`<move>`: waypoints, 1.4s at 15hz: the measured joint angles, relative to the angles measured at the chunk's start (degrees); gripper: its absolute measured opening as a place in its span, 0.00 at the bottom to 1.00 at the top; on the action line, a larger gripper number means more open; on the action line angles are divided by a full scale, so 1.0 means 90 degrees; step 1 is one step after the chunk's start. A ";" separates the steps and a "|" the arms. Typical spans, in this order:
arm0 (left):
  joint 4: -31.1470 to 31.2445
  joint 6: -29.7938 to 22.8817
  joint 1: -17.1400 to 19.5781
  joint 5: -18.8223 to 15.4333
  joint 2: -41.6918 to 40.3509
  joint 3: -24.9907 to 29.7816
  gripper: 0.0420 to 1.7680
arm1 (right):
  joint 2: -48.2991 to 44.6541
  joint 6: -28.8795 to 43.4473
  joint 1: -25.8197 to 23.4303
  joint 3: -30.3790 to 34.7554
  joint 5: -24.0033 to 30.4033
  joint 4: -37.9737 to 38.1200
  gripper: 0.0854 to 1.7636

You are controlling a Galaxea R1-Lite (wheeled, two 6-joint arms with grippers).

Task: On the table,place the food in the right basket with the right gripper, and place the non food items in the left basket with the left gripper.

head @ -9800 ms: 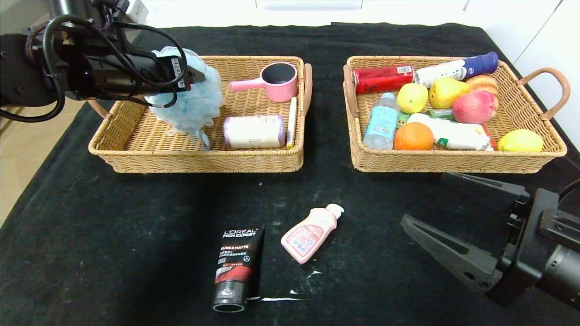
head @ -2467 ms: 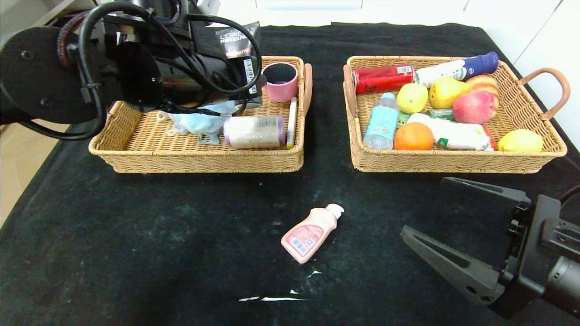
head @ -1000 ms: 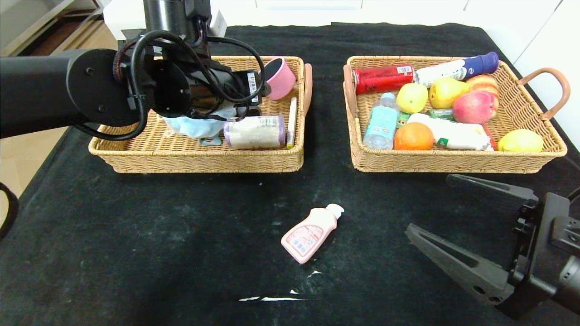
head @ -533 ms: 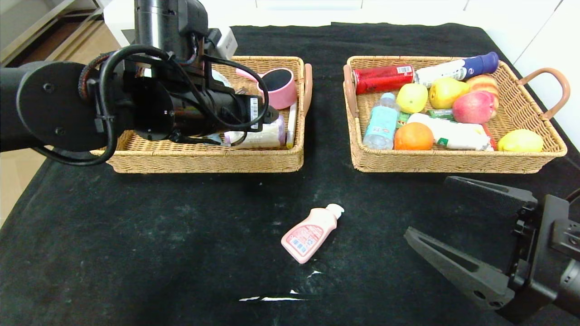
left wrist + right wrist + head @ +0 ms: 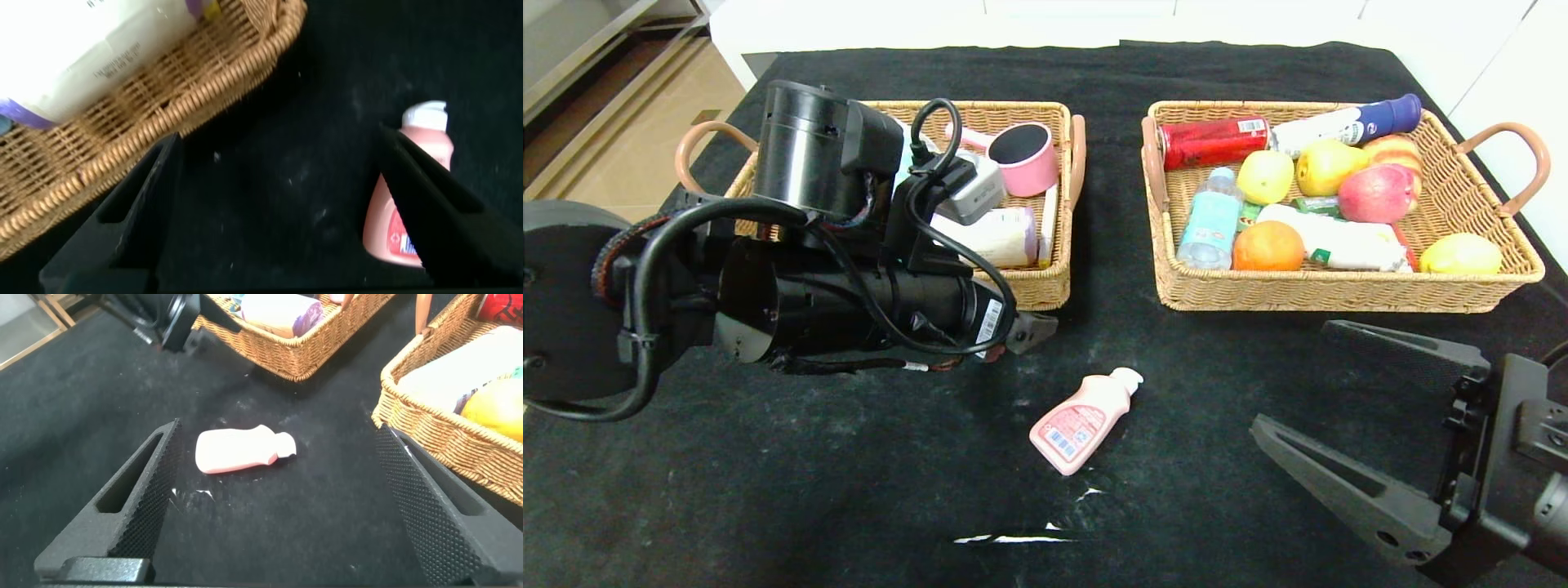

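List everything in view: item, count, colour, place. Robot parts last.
Wicker baskets: 2, tan; left basket, right basket, on the black table.
Pink squeeze bottle: 1, lying on the table before the baskets.
Pink cup: 1, left basket.
White roll with purple ends: 1, left basket.
Red can: 1, right basket.
Orange: 1, right basket.
Red apple: 1, right basket.
Left hand: black, open, above the table near the bottle.
Right hand: black, open, near right.
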 joint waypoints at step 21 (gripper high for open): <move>0.0042 0.0631 -0.1173 0.0532 0.0641 0.0413 0.97 | -0.0131 -0.0123 -0.0018 -0.0034 0.0000 0.0031 0.97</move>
